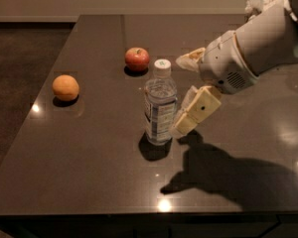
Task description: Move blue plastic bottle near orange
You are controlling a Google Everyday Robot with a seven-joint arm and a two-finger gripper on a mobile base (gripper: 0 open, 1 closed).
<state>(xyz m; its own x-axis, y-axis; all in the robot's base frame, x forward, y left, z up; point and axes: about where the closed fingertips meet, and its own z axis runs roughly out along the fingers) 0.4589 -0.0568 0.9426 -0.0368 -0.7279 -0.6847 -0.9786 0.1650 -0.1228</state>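
Observation:
The blue plastic bottle (160,103) stands upright near the middle of the dark table, clear with a white cap and a blue-and-white label. The orange (65,88) lies at the table's left side, well apart from the bottle. My gripper (183,94) comes in from the right and is open. One cream finger (194,111) is just right of the bottle's label; the other finger (189,59) is behind, near the cap's height. The bottle is not between the fingers.
A red apple (137,59) lies behind the bottle, to its left. Crumpled white material (260,0) sits at the back right corner. The table's left edge (27,123) runs close to the orange, with dark floor beyond.

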